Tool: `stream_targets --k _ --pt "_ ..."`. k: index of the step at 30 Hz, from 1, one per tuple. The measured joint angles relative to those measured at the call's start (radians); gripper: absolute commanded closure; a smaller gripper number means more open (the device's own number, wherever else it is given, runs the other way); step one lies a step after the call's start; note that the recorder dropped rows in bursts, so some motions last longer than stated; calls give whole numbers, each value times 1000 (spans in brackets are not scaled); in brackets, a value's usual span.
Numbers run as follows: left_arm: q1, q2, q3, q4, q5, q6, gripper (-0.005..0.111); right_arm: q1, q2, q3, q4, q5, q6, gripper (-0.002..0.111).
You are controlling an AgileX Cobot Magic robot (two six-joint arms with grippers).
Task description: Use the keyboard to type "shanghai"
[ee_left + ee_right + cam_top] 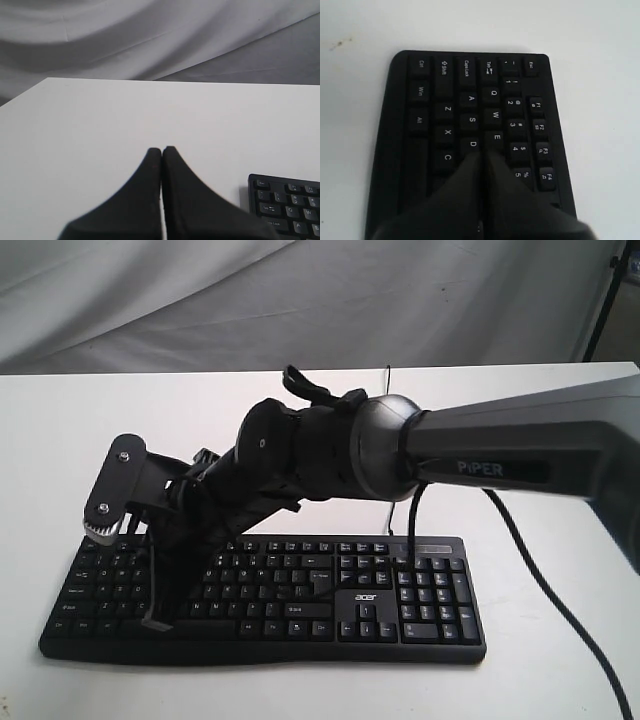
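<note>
The black keyboard [400, 592] lies on the white table near its front edge, with a white acer logo. My right arm reaches across from the right, and its gripper [157, 618] points down at the left letter keys. In the right wrist view the right gripper [483, 154] is shut with nothing held, its tips beside the D and E keys of the keyboard [445, 100]. My left gripper [161, 149] is shut and empty over bare table, with the keyboard's Esc corner [290, 205] off to one side. I do not see the left arm in the exterior view.
A black cable [545, 585] runs from the right arm down over the white table [560, 490] to the front right. A thin black keyboard wire [388, 380] rises behind the arm. Grey cloth [300, 300] hangs behind the table, and a black stand leg [603, 300] shows at the back right.
</note>
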Motion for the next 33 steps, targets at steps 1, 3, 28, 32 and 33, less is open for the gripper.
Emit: stream_targets --k 1,3,28,32,33 --pt "0 0 0 0 0 0 106 3 0 0 0 0 1 108" --pt "0 0 0 0 0 0 106 9 0 0 0 -2 3 108" --pt "0 0 0 0 0 0 106 104 246 -489 -346 225 419 108" --pt "0 0 0 0 0 0 106 104 258 -489 -356 226 429 108" --pt "0 0 0 0 0 0 106 104 260 -489 -358 226 429 108"
